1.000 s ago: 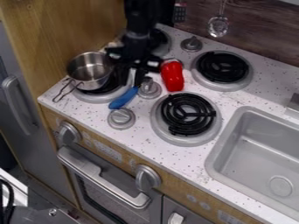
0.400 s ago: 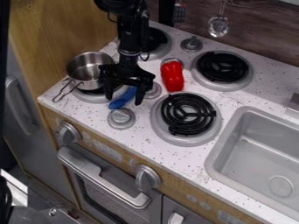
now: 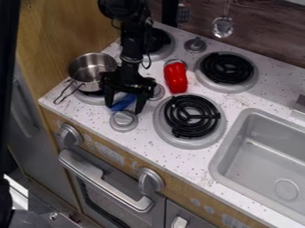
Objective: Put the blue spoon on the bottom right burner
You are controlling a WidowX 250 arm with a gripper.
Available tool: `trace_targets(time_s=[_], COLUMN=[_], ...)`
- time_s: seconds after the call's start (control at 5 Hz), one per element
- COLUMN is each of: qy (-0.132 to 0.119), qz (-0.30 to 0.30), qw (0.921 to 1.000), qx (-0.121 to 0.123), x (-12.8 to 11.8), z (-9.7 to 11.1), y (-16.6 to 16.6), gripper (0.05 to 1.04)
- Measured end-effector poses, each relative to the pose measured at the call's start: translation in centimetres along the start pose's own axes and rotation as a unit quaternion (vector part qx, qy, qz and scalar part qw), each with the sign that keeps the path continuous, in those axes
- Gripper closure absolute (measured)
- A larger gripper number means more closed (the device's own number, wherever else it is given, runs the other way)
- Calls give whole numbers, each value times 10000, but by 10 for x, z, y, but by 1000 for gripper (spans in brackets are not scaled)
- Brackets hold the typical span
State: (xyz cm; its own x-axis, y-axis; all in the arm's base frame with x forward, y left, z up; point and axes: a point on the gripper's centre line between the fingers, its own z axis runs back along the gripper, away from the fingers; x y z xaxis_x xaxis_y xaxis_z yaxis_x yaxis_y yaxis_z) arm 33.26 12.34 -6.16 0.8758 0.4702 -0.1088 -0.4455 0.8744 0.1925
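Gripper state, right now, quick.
Gripper: open, fingers spread on either side of the blue spoon, not closed on it.

Includes four burners: a near left one point(image 3: 96, 99), a near right one point(image 3: 191, 116), a far left one point(image 3: 168, 44) and a far right one point(image 3: 226, 69). Has four counter knobs point(image 3: 124, 120) between them, counting a mostly hidden one behind the red pepper point(image 3: 175, 78), and two larger front knobs, left point(image 3: 69, 135) and right point(image 3: 150, 181). Comes to one pepper, one metal pot point(image 3: 90, 69) at near left, one blue spoon point(image 3: 122, 103), one black gripper point(image 3: 124, 108) and one sink point(image 3: 217, 171) on the right. Counts two hanging utensils at the far side, left point(image 3: 183, 12) and right point(image 3: 223, 26).
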Motion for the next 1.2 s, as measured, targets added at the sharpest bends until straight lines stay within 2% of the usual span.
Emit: trace_targets(time_s=[0.2,0.4,0.6,0.8,1.0,1.2], qy=[139,231,259,217,36,-539], qz=[138,186,71,9,-120,-282], qw=[9998,9995,9995,9995,9997,9981], qx=[51,48,184,216,192,7], x=[1,1,2,3,2,-3], z=[-1,-1,0,0,6,55], y=[1,0,-3,-4,-7,-19], gripper=[172,434,627,632,637,747])
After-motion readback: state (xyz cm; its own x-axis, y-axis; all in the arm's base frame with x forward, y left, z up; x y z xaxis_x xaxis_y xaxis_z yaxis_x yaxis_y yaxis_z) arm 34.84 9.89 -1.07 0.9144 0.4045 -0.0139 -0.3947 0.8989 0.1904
